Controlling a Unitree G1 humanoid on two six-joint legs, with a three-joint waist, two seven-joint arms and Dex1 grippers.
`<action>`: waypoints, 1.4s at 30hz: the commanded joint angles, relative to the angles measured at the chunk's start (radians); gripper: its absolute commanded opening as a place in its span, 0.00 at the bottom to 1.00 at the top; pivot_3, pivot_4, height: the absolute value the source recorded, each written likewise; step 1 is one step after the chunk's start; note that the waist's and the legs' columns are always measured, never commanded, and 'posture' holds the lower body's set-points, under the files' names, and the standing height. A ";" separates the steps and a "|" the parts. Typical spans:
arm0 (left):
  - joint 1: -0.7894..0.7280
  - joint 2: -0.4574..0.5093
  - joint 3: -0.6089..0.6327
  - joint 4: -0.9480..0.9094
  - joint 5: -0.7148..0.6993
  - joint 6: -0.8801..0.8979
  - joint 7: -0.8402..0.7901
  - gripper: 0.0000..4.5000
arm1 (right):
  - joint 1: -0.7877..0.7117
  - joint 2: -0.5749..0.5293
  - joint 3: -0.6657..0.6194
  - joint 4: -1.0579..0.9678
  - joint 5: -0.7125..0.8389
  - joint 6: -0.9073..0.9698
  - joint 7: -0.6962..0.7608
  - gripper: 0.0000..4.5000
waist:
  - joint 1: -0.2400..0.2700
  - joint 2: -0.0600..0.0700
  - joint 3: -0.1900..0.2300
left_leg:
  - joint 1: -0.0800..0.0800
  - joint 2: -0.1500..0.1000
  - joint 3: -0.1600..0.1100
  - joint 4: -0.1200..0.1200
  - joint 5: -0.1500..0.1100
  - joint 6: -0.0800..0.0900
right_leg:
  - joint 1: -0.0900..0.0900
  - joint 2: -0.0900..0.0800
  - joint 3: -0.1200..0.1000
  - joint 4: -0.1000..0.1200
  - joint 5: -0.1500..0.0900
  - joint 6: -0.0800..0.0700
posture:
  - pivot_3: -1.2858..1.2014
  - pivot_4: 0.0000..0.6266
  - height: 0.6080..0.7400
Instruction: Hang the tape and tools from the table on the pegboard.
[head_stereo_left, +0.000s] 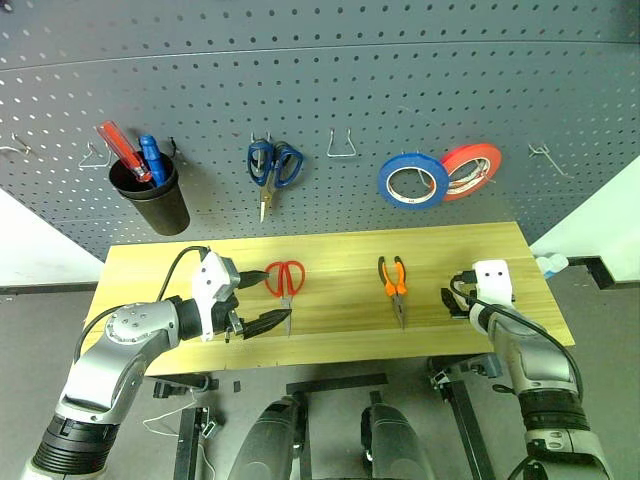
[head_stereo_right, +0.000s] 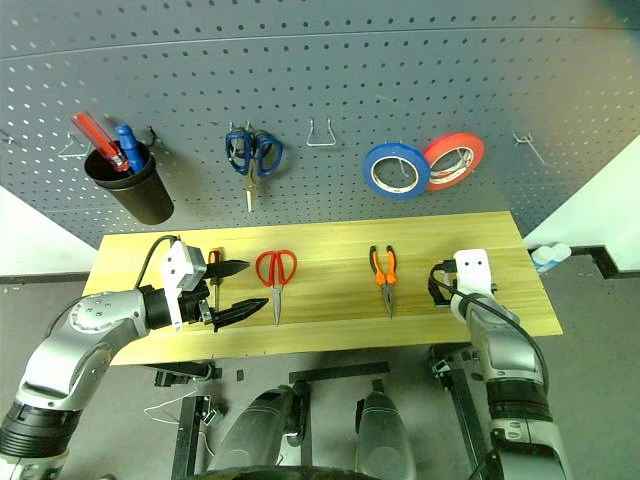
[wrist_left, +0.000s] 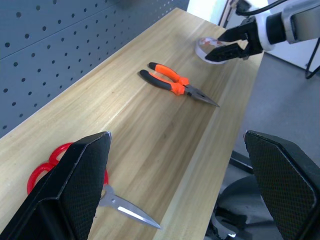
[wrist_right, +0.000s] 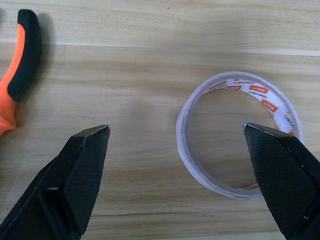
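Note:
The cream ring of tape (wrist_right: 186, 150) lies flat on the table (head_stereo_left: 340, 250) near its right end. My right gripper (wrist_right: 176, 129) hovers open just above it, one finger over the ring's far side and the other outside it. The right gripper (wrist_left: 227, 45) also shows in the left wrist view. The orange-and-black pliers (head_stereo_left: 394, 285) lie mid-right and the red-handled scissors (head_stereo_left: 285, 280) mid-left. My left gripper (head_stereo_left: 277, 294) is open beside the scissors, holding nothing. The screwdriver (head_stereo_right: 214, 268) lies just behind it. The pegboard (head_stereo_left: 350, 80) rises behind the table.
On the pegboard hang a black cup (head_stereo_left: 152, 200) with red and blue tools, blue-handled scissors (head_stereo_left: 272, 165), a blue tape roll (head_stereo_left: 412, 180), a red tape roll (head_stereo_left: 472, 168) and a bare wire hook (head_stereo_left: 342, 147).

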 joint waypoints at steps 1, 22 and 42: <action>0.005 0.007 0.005 -0.041 -0.014 0.004 -0.004 0.99 | -0.007 0.002 0.004 0.001 -0.010 0.001 0.005 1.00 | 0.000 0.000 0.000 | 0.000 0.000 0.000 0.000 0.000 0.000 | 0.000 0.000 0.000 0.000 0.000 0.000 | 0.53 0.41 1.00; 0.032 0.024 0.024 -0.085 -0.033 0.042 -0.008 0.99 | 0.003 0.020 0.036 0.026 -0.005 0.037 0.042 1.00 | 0.001 -0.001 0.011 | 0.000 0.000 0.000 0.000 0.000 0.000 | -0.001 0.000 0.000 0.000 0.000 0.000 | 0.53 0.43 1.00; 0.034 0.038 0.036 -0.100 -0.047 0.052 -0.004 1.00 | -0.027 0.016 0.028 0.101 0.004 0.005 0.096 0.57 | 0.001 -0.001 0.011 | 0.000 0.000 0.000 0.000 0.000 -0.001 | -0.001 0.001 0.000 0.000 0.000 0.000 | 0.54 0.38 1.00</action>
